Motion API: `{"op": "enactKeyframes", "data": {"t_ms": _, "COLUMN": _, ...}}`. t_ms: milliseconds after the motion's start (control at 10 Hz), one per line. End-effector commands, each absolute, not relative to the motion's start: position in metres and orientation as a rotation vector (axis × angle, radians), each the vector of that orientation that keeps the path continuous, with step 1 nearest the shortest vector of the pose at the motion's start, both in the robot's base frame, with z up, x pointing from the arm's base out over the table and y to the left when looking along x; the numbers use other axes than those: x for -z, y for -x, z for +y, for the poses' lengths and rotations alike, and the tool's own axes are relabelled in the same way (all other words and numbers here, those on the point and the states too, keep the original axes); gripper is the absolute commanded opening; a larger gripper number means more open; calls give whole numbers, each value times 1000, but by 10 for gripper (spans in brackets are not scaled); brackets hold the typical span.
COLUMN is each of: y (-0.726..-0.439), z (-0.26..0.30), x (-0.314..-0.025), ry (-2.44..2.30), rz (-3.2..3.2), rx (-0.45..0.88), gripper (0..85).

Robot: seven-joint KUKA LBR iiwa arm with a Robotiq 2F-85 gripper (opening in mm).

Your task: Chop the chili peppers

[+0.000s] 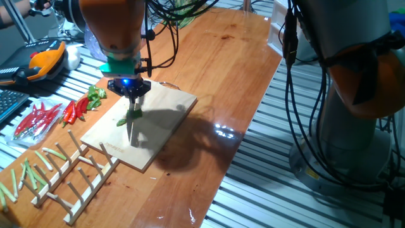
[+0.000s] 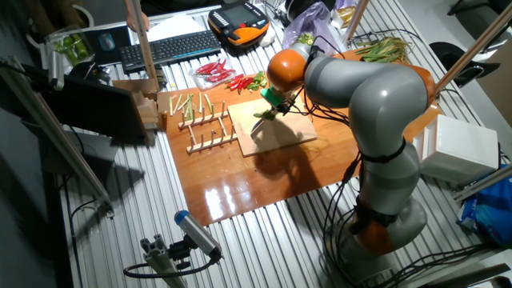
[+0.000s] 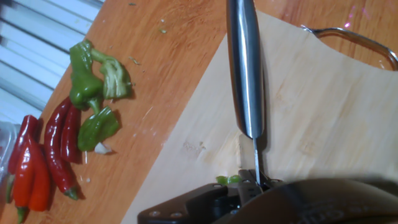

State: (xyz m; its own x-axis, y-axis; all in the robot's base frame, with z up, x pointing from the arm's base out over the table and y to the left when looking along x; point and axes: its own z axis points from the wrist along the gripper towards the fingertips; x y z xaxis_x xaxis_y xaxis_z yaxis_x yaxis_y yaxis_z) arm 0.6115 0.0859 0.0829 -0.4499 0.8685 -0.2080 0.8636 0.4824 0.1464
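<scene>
My claw (image 1: pixel 132 96) grips a knife (image 3: pixel 245 68) over the cutting board (image 1: pixel 161 117), its tip down beside the green chili pepper (image 1: pixel 128 118). My hand view shows the pepper as a sliver at the blade (image 3: pixel 227 180), plus green pieces (image 3: pixel 93 81) and red chilies (image 3: pixel 43 162) on the counter (image 3: pixel 155 56).

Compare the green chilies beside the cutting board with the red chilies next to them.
Colour: the green chilies are bright green, the red chilies deep red. Shape: the green ones are short, stubby and lumpy; the red ones are long, slender and tapering. Position: in the hand view the green ones lie nearer the cutting board, the red ones farther out toward the table's edge. Both lie loose on the wooden tabletop, off the board.
</scene>
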Motion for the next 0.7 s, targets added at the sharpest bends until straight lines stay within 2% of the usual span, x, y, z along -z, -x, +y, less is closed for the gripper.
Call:
{"op": "enactKeyframes", "data": {"t_ms": 0, "y": -611, "z": 86, "x": -81, "ry": -1482, "rz": 2473, "rx": -32, "gripper": 0}}
{"op": "enactKeyframes", "data": {"t_ms": 600, "y": -607, "z": 83, "x": -105, "ry": -1448, "rz": 2561, "rx": 11, "gripper": 0}}
